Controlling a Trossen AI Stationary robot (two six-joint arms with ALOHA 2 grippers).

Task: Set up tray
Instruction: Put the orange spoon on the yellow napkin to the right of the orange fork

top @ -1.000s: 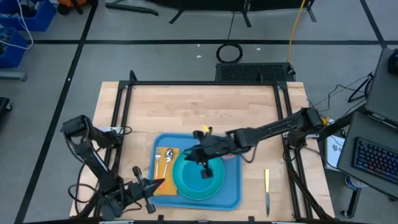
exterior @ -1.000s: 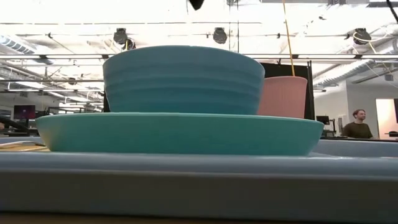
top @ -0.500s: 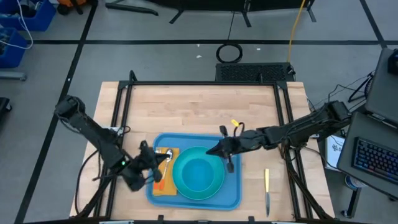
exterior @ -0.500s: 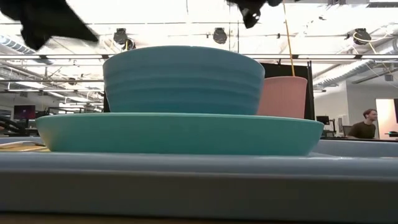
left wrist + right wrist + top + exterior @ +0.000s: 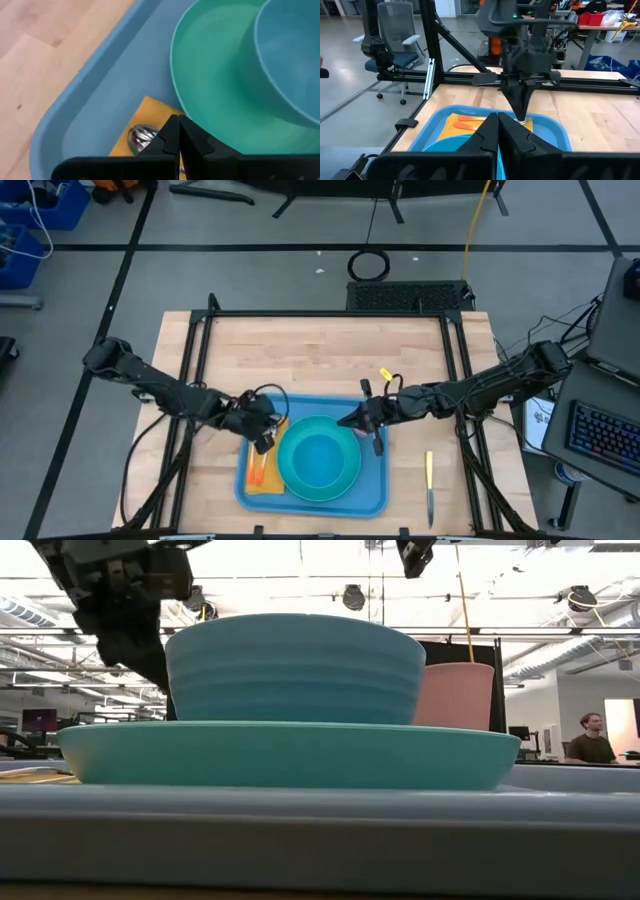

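The blue tray (image 5: 375, 492) lies at the table's near middle. On it stands a turquoise plate (image 5: 296, 478) with a blue bowl (image 5: 322, 456) in it, and an orange napkin (image 5: 268, 478) lies left of the plate. A silver spoon (image 5: 141, 137) and an orange-red piece (image 5: 257, 470) lie on the napkin. A pink cup (image 5: 457, 695) stands behind the bowl. My left gripper (image 5: 265, 435) is shut and points down at the napkin's far end, right by the spoon. My right gripper (image 5: 348, 420) is shut and level, over the tray's far right part. My left gripper's shut fingertips (image 5: 172, 131) come slanting down from the table's left, right beside the spoon's bowl (image 5: 141, 137) on the napkin. Whether they touch the spoon or the napkin, I cannot tell.
A knife (image 5: 429, 485) lies on the wood right of the tray. A black frame (image 5: 330, 315) borders the table's far and side edges. Bare wood lies beyond the tray. A person (image 5: 592, 748) shows far off in the room.
My left gripper has swung from the table's near edge, left of the tray, toward the far side and right, and now points down over the napkin's far end. My right gripper has drawn back from above the bowl toward the tray's far right corner.
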